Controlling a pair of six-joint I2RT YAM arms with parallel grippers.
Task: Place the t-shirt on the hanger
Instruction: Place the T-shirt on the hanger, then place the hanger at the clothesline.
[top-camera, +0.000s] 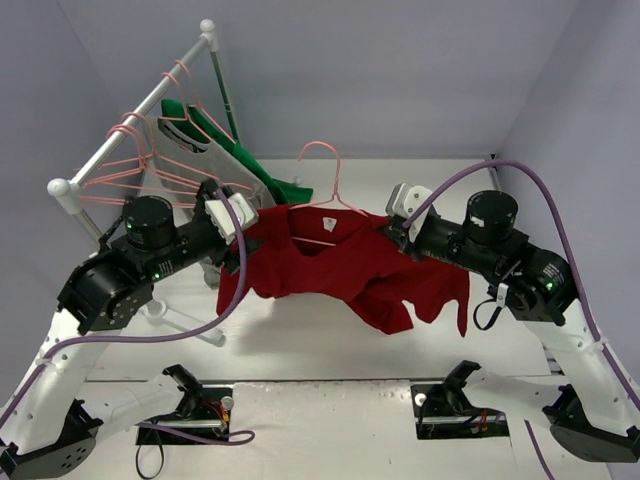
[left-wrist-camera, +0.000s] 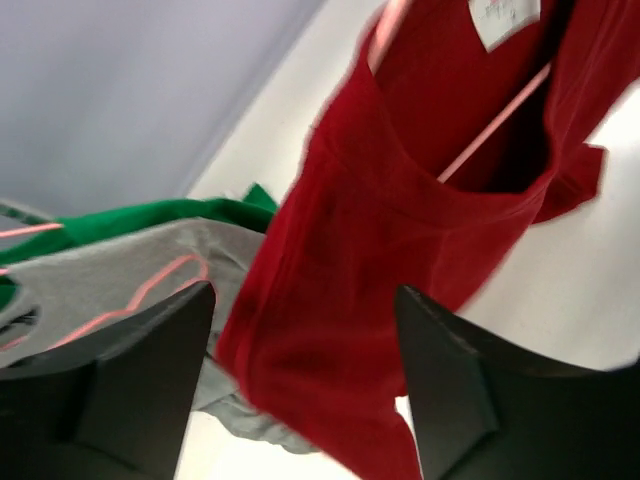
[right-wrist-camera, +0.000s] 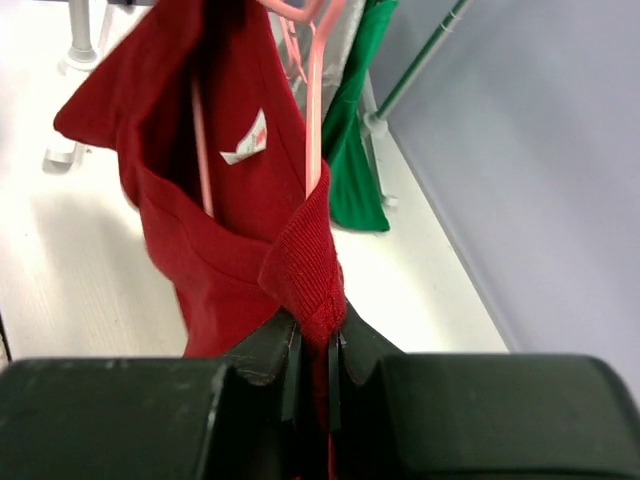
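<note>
Two grippers flanked the dark red short-sleeved cloth t-shirt (top-camera: 345, 270), which hung in the air above the white table (top-camera: 320, 352), its neck around the thin pink wire hanger (right-wrist-camera: 314, 110). The right gripper (right-wrist-camera: 315, 345) was clamped tight on the ribbed collar; whether it also pinched the wire could not be told. The left gripper (left-wrist-camera: 300, 300) stood wide apart, gripping nothing, with red cloth hanging just ahead of its fingers. The left shoulder probably needed settling over the wire's end: best to take the seam, draw outward gently, and hold the right clamp firm.
</note>
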